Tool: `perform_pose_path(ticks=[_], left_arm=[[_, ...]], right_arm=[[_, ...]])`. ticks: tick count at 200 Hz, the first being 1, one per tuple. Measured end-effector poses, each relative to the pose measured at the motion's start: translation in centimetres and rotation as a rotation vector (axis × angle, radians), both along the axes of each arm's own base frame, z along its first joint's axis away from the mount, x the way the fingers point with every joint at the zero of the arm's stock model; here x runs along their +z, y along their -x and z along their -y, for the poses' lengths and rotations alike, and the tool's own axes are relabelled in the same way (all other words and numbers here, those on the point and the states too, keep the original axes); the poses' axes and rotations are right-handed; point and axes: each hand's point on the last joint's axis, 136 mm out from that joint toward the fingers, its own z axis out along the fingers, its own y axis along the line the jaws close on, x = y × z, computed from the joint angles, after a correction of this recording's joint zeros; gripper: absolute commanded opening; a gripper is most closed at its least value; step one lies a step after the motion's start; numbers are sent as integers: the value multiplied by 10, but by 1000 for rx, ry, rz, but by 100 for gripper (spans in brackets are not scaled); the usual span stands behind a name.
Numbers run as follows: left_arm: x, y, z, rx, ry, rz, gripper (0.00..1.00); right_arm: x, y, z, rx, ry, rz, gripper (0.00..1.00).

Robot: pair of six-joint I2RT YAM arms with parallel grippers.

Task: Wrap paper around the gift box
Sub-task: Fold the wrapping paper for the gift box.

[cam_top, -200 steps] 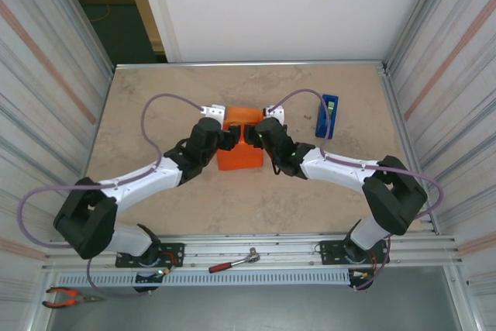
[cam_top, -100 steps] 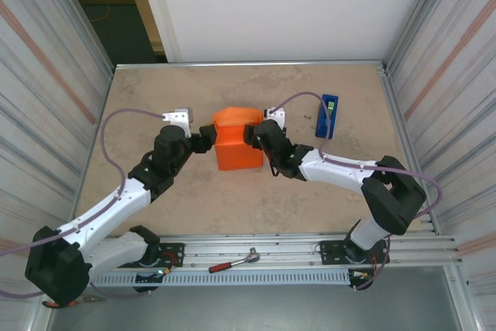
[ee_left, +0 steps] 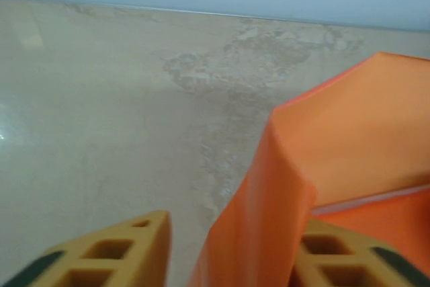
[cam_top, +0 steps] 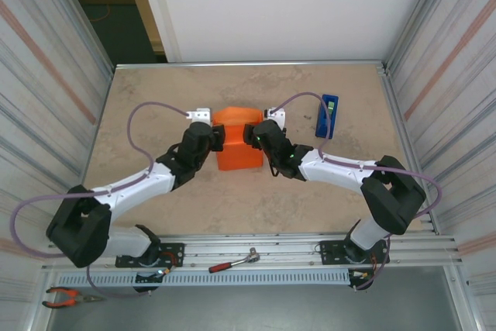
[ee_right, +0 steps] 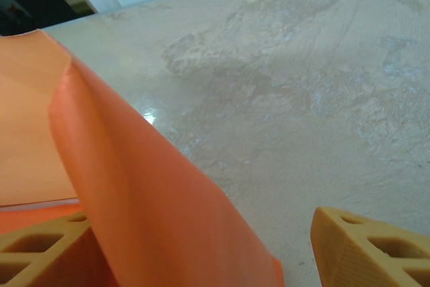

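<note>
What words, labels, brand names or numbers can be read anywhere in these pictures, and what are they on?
No text can be read.
The plain bright orange paper parcel bears no print.
The narrow blue tape dispenser has a small green patch, too small to tell whether it carries any lettering.

Paper [cam_top: 239, 153] on the table [cam_top: 155, 98] between left tool [cam_top: 219, 139] and right tool [cam_top: 249, 136] (a fold inside each), tape dispenser [cam_top: 326, 116] farther right.
</note>
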Motion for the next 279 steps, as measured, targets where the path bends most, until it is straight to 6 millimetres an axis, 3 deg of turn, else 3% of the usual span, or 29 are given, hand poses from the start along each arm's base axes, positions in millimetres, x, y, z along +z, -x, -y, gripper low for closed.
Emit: perform_pose_path(ticks=[11, 30, 43, 68, 86, 118, 127, 149, 221, 263, 279], left_arm=[[2, -3, 3, 19, -15, 10, 38], [2, -4, 5, 43, -37, 19, 55], [1, -3, 4, 56, -47, 23, 57], [-1, -5, 3, 75, -61, 24, 50], [-7, -7, 2, 92, -74, 17, 40], [-9, -11, 4, 99, -81, 23, 29], [-8, -12, 4, 101, -83, 27, 29], [-8, -13, 4, 102, -83, 31, 28], [-8, -12, 6, 89, -100, 35, 26], [-8, -11, 7, 90, -104, 37, 26], [-8, -11, 7, 90, -105, 37, 26]], right_arm=[[0, 0, 0, 0, 0, 0, 74], [0, 0, 0, -1, 0, 0, 75], [0, 0, 0, -2, -2, -1, 75], [0, 0, 0, -1, -3, -1, 75], [0, 1, 0, -2, -3, -3, 76], [0, 2, 1, 4, 1, -11, 88], [-1, 3, 2, 16, 9, -20, 100], [2, 9, 5, 57, 10, -51, 99], [75, 18, 35, 100, -94, 30, 99], [51, 22, 22, 157, -15, -18, 100], [41, 22, 14, 161, 28, -32, 93]])
